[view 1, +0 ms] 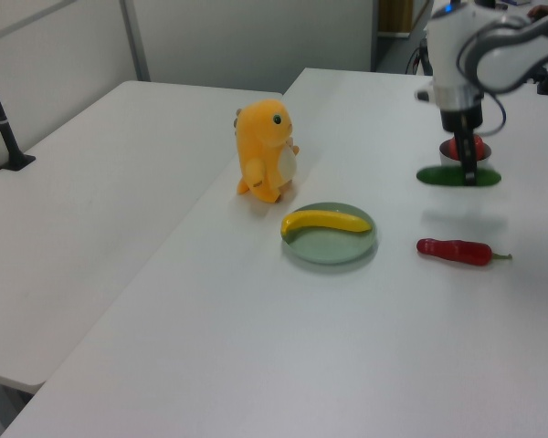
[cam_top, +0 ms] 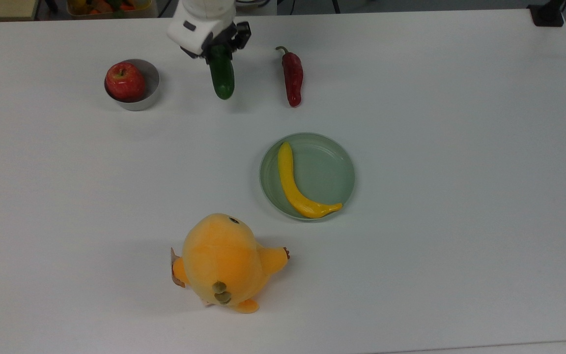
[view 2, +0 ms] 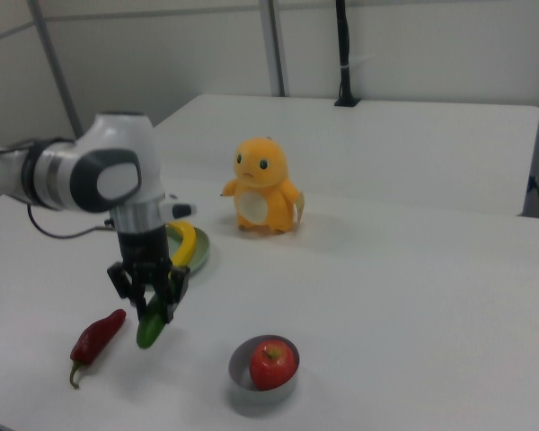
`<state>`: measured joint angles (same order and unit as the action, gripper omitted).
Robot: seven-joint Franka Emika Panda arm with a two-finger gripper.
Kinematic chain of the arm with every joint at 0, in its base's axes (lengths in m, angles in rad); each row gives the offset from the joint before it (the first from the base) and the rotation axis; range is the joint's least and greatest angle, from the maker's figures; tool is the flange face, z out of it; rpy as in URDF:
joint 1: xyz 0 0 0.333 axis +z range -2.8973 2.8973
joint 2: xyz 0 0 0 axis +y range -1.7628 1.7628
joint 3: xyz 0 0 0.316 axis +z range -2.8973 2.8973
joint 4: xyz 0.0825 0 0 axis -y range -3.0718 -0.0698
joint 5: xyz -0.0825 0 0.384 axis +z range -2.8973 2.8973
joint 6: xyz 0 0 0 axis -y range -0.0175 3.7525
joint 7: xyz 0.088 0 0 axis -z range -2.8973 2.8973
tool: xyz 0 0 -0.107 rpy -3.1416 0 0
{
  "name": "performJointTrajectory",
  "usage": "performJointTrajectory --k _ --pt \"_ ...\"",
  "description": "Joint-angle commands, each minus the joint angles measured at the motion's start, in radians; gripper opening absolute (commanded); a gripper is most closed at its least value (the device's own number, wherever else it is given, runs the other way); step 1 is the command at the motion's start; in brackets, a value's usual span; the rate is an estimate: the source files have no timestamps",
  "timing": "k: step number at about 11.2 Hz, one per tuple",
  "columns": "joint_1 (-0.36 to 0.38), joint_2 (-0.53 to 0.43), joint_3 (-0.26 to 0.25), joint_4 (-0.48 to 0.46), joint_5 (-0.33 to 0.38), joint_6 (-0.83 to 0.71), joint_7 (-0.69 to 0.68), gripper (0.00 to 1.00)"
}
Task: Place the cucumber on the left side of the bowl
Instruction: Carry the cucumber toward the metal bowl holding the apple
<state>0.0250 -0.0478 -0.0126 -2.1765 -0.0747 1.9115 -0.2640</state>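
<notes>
My gripper is shut around the middle of the dark green cucumber and holds it level above the table; its shadow lies on the table below in the left view. The same gripper and cucumber show at the left view's far right, and again as gripper and cucumber. The small metal bowl stands to the top view's left of the cucumber, with a red apple in it. In the right view the bowl is to the right of the cucumber.
A dark red chili pepper lies on the top view's right of the cucumber. A pale green plate holds a yellow banana mid-table. An orange plush toy stands nearer the top view's bottom edge.
</notes>
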Motion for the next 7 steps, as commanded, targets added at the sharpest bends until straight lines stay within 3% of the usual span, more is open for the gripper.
performJointTrajectory --k 1,3,7 --pt "-0.005 -0.017 -0.035 0.189 0.024 -0.211 -0.015 0.1" --pt "-0.004 -0.017 -0.079 0.279 0.068 -0.299 -0.075 0.1" --pt "-0.005 -0.024 -0.133 0.293 0.069 -0.304 -0.147 0.1"
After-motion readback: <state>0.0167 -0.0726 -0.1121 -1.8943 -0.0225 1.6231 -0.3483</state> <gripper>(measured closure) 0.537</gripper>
